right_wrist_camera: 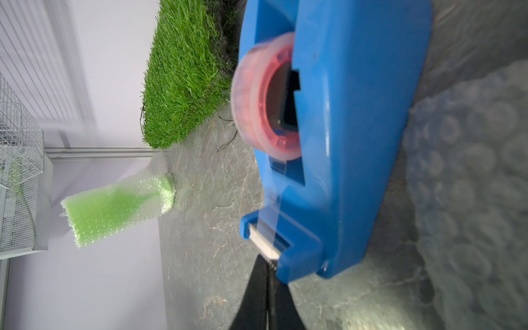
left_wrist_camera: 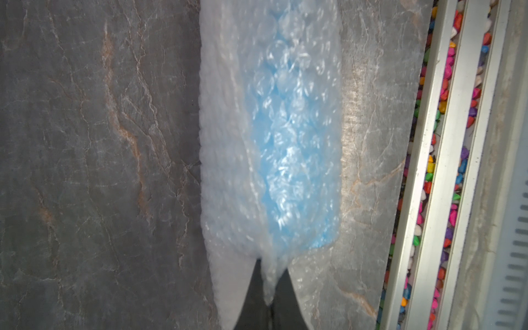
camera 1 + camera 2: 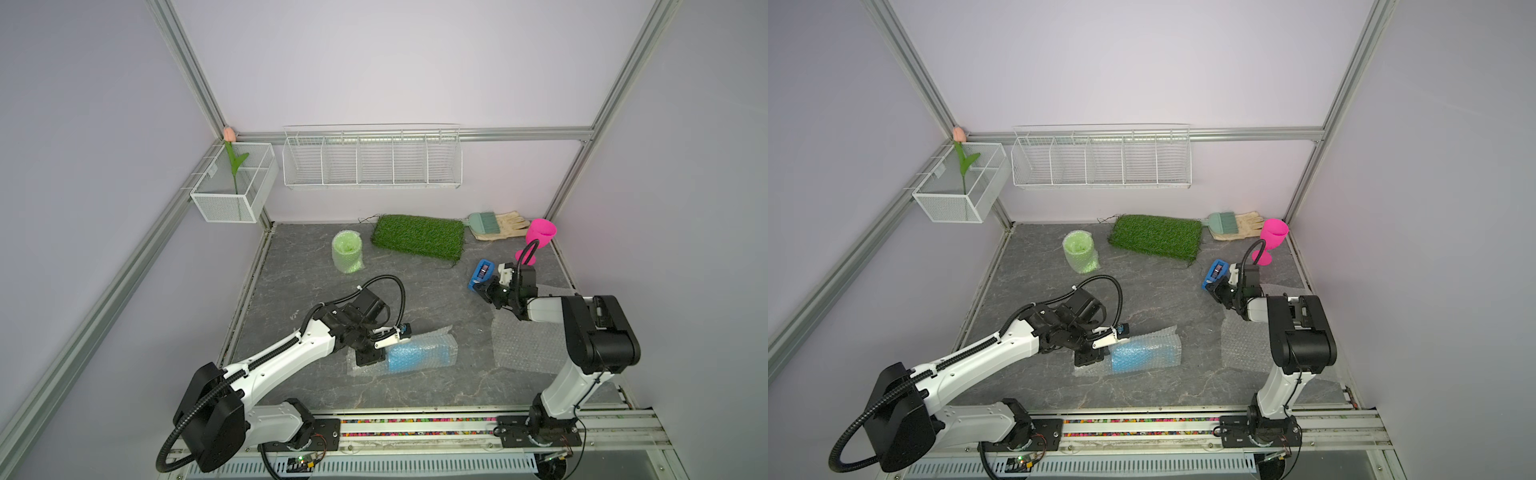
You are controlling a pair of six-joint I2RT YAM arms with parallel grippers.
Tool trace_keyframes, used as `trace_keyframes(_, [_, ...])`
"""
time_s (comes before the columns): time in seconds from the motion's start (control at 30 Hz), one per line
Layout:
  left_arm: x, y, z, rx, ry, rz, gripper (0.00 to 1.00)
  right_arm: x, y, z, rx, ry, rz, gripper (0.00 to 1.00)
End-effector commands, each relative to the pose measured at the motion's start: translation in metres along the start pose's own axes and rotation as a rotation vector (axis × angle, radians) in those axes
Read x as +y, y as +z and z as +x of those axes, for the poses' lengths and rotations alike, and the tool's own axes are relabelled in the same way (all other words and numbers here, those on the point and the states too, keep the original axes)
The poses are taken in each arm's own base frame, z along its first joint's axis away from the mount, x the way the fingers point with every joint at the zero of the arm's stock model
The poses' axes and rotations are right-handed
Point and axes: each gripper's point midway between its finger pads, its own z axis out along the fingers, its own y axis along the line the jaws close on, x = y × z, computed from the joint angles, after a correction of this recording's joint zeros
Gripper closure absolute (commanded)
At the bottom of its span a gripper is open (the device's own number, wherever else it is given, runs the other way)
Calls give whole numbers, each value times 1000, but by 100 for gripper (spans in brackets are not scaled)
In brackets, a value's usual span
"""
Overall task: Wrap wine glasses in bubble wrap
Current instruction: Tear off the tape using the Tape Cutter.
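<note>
Three goblets, green (image 3: 346,249), blue (image 3: 419,356), pink (image 3: 540,233); two baskets, mesh (image 3: 226,205) and wire (image 3: 372,166); one dispenser (image 3: 481,275), mat (image 3: 417,237), brush (image 3: 484,224), tulip (image 3: 229,134).

2 top views share the whole table (image 3: 415,291) from above; wrist views close-up.

Desk (image 3: 316,299) layout, referenced to the grass mat (image 3: 417,236) at rear centre.

- Left of the mat: standing wrapped goblet (image 3: 347,252).
- Right of the mat, along the back wall: brush (image 3: 482,223) lying on glove (image 3: 509,226). Further right, bare goblet (image 3: 539,237), upright near the corner.
- Before the mat's right end: tape dispenser (image 3: 481,274), with the right pincer (image 1: 268,271) at its near end.
- Nearer still on that side: bubble wrap sheet (image 3: 519,345), flat.
- Well before the mat: lying wrapped goblet (image 3: 419,353), with the left pincer (image 2: 270,288) clamped on the left end of its wrapping (image 2: 225,143).
- On the wall above the mat: wire rack (image 3: 372,158).
</note>
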Motion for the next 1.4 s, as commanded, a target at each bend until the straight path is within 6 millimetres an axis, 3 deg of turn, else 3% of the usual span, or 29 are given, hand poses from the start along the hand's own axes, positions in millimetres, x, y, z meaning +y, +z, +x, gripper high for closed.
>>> trace_keyframes(0.0, [-4,-2,-1,-17,17,10,99,-19,1,2,14,12,76,93])
trace_keyframes(0.2, [-4,-1,-1,-15,14,12,99,-52,-3,23,74,52,210,93])
trace_keyframes(0.43, [-3,-2,-1,-16,13,7,99,-45,-11,17,47,23,221,93])
trace_keyframes(0.67, [-3,-2,-2,-17,19,9,99,7,-42,-2,-36,-151,159,93])
trace_keyframes(0.83, [-4,-1,-3,-18,22,18,99,50,-70,5,-60,-310,100,93])
trace_keyframes(1.03, [-3,-4,-6,-20,24,16,99,111,-115,34,-71,-508,8,93])
trace_keyframes(1.13, [-2,-4,-6,-21,25,17,99,131,-140,50,-68,-560,-21,93])
trace_keyframes(1.3, [-1,-6,-8,-25,26,10,99,171,-176,97,-4,-679,-150,93])
trace_keyframes(1.37, [-1,-7,-8,-26,25,9,99,179,-186,117,40,-716,-198,93])
